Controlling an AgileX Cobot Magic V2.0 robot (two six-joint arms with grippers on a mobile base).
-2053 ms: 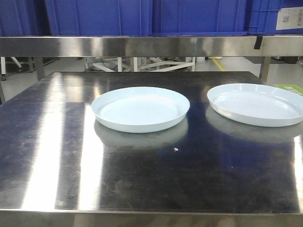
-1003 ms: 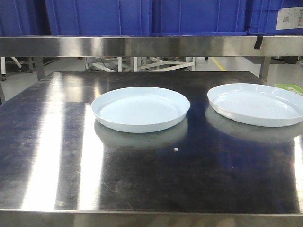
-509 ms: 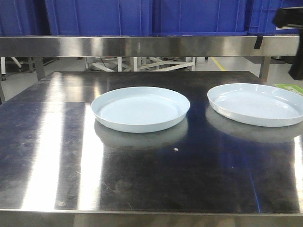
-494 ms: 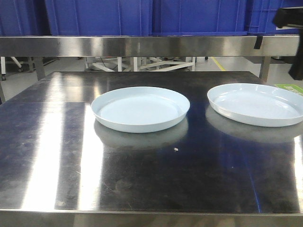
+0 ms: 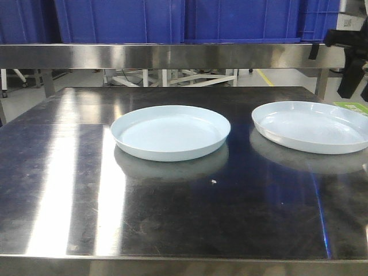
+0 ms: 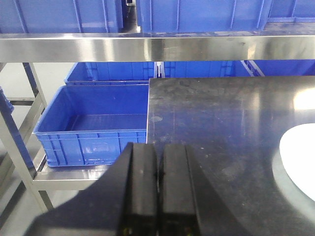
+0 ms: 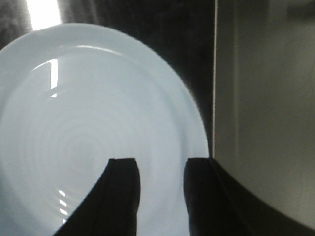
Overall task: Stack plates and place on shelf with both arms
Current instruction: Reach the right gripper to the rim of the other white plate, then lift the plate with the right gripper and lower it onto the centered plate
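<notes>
Two pale bluish-white plates lie apart on the steel tabletop (image 5: 172,218): one in the middle (image 5: 170,131), one at the right (image 5: 310,126). My right gripper (image 5: 352,77) hangs above the right plate's far right edge; in the right wrist view it (image 7: 160,164) is open and empty, looking down on that plate (image 7: 88,137). My left gripper (image 6: 158,150) is shut and empty above the table's left part; a plate's edge (image 6: 300,162) shows at its right. The shelf rail (image 5: 172,56) crosses behind the table.
Blue crates (image 5: 172,20) sit on the shelf above the rail. In the left wrist view an open blue crate (image 6: 93,125) rests on a lower tier left of the table. The table's right edge (image 7: 215,98) runs just beside the right plate.
My right arm has come into the front view at the upper right and has moved down and left towards the right plate. The plates have not moved.
</notes>
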